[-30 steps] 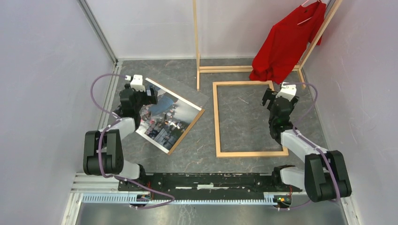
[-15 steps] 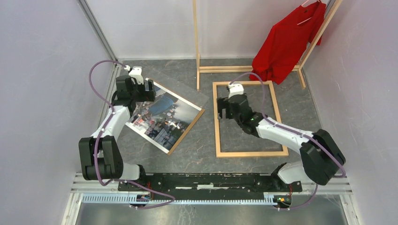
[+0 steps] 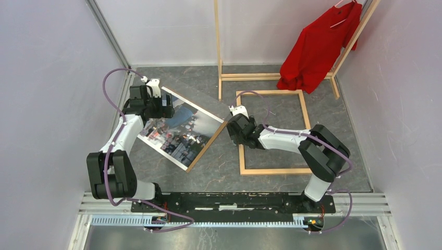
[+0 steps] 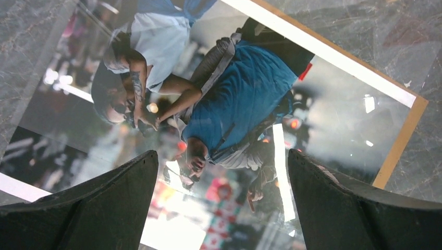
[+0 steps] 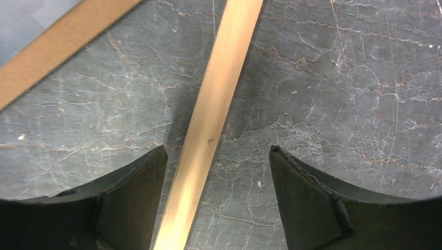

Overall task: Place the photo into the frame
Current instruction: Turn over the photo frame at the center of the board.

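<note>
Straddling frame [image 5: 221, 88] edge: right claw [image 5: 218, 152] | left claw [image 4: 223, 159] spread over photo [image 4: 245, 94]

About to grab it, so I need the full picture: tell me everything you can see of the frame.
The frame is a thin, empty rectangle of light natural wood, four plain rails, lying flat on the grey marbled table, long sides running away from the arms. The right end effector hangs over its left rail, open astride it, not visibly touching. The photo lies apart, to its left.
</note>
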Robot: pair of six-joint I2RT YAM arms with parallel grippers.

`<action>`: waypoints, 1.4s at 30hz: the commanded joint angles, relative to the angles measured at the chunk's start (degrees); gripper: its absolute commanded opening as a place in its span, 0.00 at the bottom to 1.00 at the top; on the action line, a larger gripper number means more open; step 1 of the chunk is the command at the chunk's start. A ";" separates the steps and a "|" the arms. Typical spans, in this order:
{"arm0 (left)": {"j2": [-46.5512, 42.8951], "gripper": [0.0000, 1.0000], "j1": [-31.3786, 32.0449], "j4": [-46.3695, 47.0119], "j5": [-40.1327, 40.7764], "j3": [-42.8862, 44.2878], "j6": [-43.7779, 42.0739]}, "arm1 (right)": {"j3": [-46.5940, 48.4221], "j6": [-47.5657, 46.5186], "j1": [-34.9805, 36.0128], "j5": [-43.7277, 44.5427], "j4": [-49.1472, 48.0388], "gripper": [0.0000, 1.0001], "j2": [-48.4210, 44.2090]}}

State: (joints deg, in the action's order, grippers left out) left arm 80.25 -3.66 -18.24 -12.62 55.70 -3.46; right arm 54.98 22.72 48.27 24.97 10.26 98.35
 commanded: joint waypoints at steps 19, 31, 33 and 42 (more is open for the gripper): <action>-7.06 1.00 0.58 -5.82 -4.78 2.47 -3.37 | -1.31 15.66 0.58 -4.04 1.34 0.12 -2.63; -8.98 1.00 2.90 -10.31 -8.91 3.93 -5.70 | 3.60 28.36 0.86 -18.07 2.31 0.00 -18.57; -9.51 1.00 4.81 -10.58 -7.04 4.08 -6.59 | 4.90 30.67 0.84 -21.53 1.48 0.00 -20.47; -10.47 1.00 9.35 -12.05 -7.11 7.14 -7.02 | 13.23 39.69 0.90 -34.86 -3.37 0.00 -22.62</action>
State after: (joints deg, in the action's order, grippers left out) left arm 71.37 3.53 -29.74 -19.55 59.20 -8.36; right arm 62.08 55.99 48.71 -0.95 13.63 77.08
